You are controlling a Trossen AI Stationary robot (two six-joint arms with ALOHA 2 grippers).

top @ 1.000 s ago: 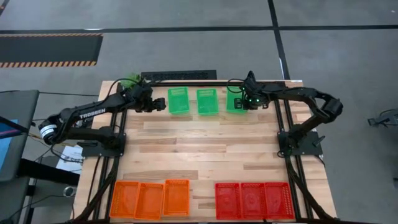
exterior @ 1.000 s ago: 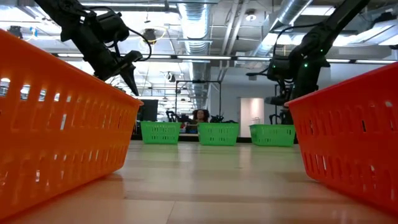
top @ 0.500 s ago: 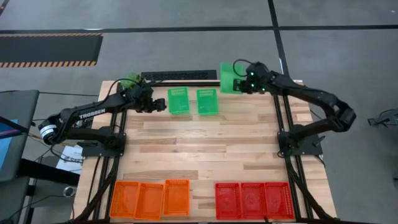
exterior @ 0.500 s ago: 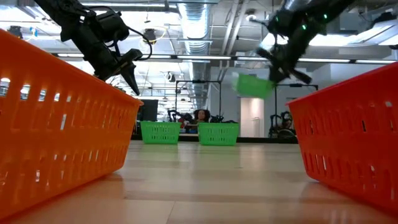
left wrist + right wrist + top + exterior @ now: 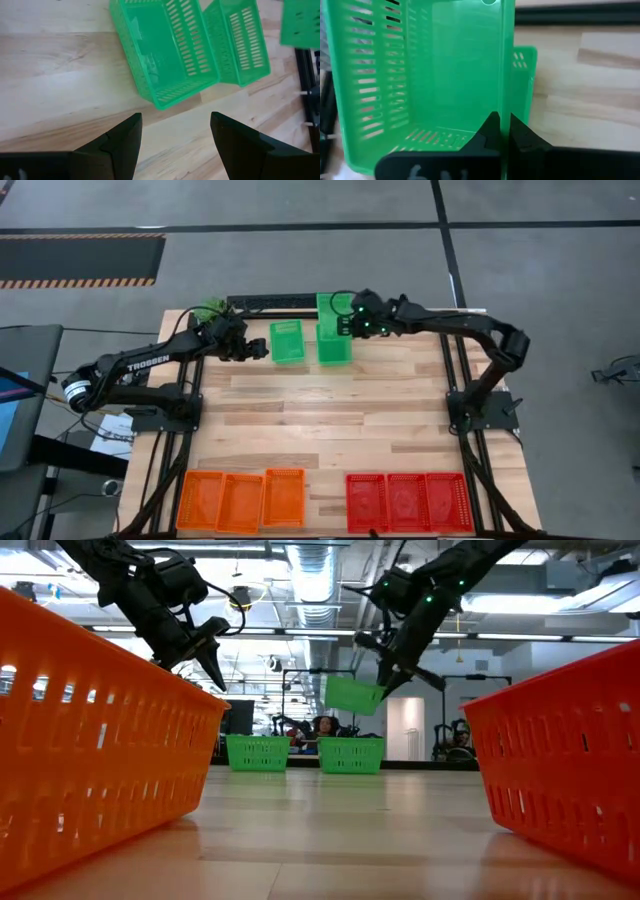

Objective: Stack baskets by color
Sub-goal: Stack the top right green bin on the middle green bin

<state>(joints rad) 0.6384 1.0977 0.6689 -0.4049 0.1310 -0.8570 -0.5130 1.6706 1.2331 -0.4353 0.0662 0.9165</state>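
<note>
Two bright green mesh baskets (image 5: 287,341) (image 5: 335,348) rest on their bottoms side by side at the table's far edge. A third green basket (image 5: 333,307) hangs in the air above the right one of the pair, with my right gripper (image 5: 504,120) shut on it. In the low view this basket (image 5: 353,695) is tilted. My left gripper (image 5: 175,135) hovers open just left of the left green basket (image 5: 165,50), with nothing between its fingers. Three orange baskets (image 5: 240,500) and three red baskets (image 5: 408,502) stand in rows along the near edge. My right gripper pinches the lifted basket's side wall (image 5: 507,100) at the rim, on the side toward the table's right, one finger inside the basket and one outside. The fingers slant down from the table's right. The basket is clear of the table and tilted.
A white-potted green plant (image 5: 208,312) stands at the far left corner behind my left gripper. A dark strip (image 5: 285,301) runs along the far edge. The wooden middle of the table (image 5: 320,415) lies bare between the far and near rows.
My right gripper has lifted the rightmost green basket off the table and carried it up and toward the table's left. The basket, which stood flat on the table, now hangs tilted above the middle green basket.
</note>
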